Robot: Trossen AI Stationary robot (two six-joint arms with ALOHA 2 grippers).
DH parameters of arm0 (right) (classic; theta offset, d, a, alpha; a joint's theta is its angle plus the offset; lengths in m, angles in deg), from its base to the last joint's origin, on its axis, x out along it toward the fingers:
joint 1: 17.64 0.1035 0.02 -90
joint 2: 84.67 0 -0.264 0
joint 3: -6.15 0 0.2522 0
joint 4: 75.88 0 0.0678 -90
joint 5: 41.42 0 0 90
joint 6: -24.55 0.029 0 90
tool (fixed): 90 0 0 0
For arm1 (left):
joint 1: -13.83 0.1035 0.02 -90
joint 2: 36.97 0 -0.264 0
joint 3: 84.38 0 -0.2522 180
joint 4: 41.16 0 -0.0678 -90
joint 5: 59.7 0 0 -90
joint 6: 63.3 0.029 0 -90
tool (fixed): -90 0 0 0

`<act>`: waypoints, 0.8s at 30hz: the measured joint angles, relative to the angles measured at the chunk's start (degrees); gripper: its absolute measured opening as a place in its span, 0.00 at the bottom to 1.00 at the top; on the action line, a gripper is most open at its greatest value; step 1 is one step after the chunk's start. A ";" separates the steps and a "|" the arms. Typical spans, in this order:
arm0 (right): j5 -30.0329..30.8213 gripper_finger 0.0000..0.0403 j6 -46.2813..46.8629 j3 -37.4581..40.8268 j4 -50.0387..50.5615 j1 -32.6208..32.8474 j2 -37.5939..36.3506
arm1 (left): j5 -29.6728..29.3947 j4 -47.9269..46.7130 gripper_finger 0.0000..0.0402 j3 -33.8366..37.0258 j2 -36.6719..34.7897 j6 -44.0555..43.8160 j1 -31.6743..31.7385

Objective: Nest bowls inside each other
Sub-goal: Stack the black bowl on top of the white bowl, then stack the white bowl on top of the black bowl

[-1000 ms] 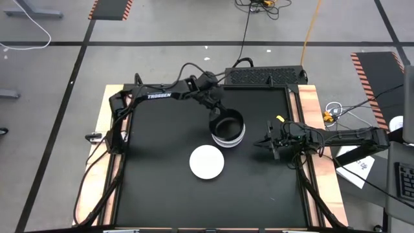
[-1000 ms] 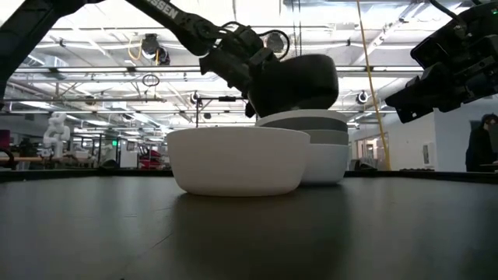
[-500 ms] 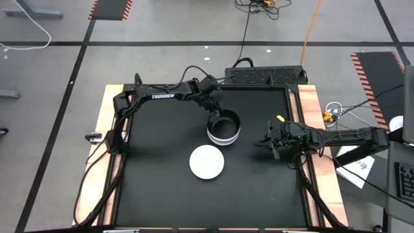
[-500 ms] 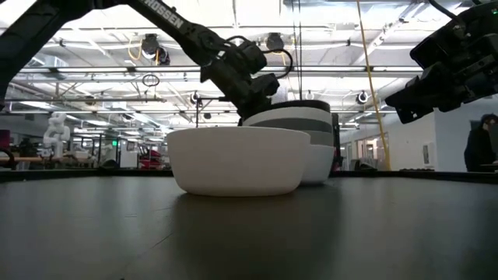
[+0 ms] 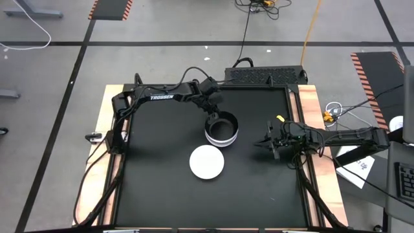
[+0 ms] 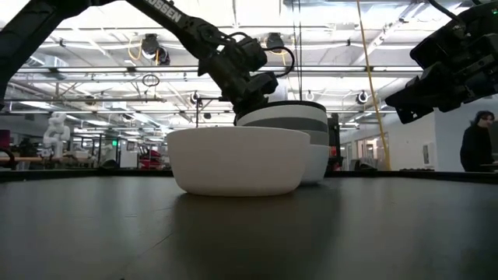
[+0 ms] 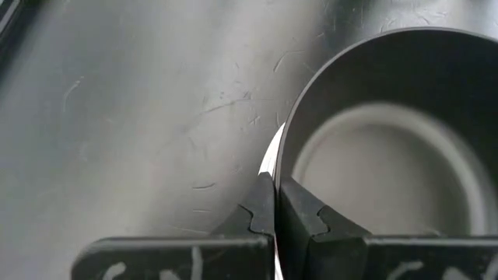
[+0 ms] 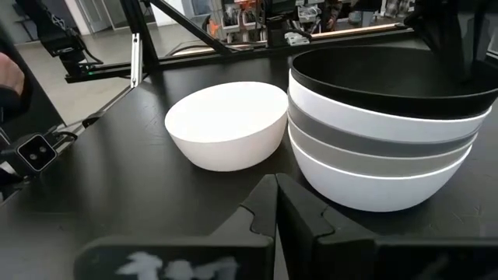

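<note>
A stack of several nested bowls (image 5: 217,138) stands on the black table, near its middle. The black bowl (image 8: 389,78) sits on top of it, above white and grey bowls (image 6: 311,140). My left gripper (image 5: 212,116) is shut on the black bowl's rim at the stack's far left side. A single white bowl (image 5: 207,162) stands on its base nearer the front edge; it also shows in the right wrist view (image 8: 226,124). My right gripper (image 5: 268,144) is shut and empty, to the right of the stack and above the table (image 6: 401,109). My left gripper pinches the black bowl's rim (image 7: 282,148) on the stack's far left side, one finger inside the bowl and one outside. The fingers (image 7: 299,214) slant down from the table's far left. The black bowl sits level in the bowl below it.
A black box (image 5: 265,76) lies along the table's far edge. Wooden strips (image 5: 309,103) border the table on the left and right. A person (image 6: 476,144) stands in the room beyond the table. Bare tabletop lies toward the front edge (image 5: 213,200).
My left gripper has gone down and a little toward the table's left edge with the black bowl. The bowl was tilted above the stack and has sunk into the top bowl, where it sits level. The gripper stays shut on its rim.
</note>
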 joint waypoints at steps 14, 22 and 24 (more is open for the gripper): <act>0.02 0.00 0.12 0.00 0.00 0.00 0.02 | 1.69 0.68 0.21 0.09 -0.02 1.62 -0.81; 0.00 0.00 0.14 0.00 0.17 0.00 0.02 | 1.26 2.80 0.41 0.19 -1.94 1.86 -1.86; 0.00 0.00 0.19 0.00 0.25 0.00 0.04 | 1.15 2.54 0.46 0.19 -2.36 1.69 -1.86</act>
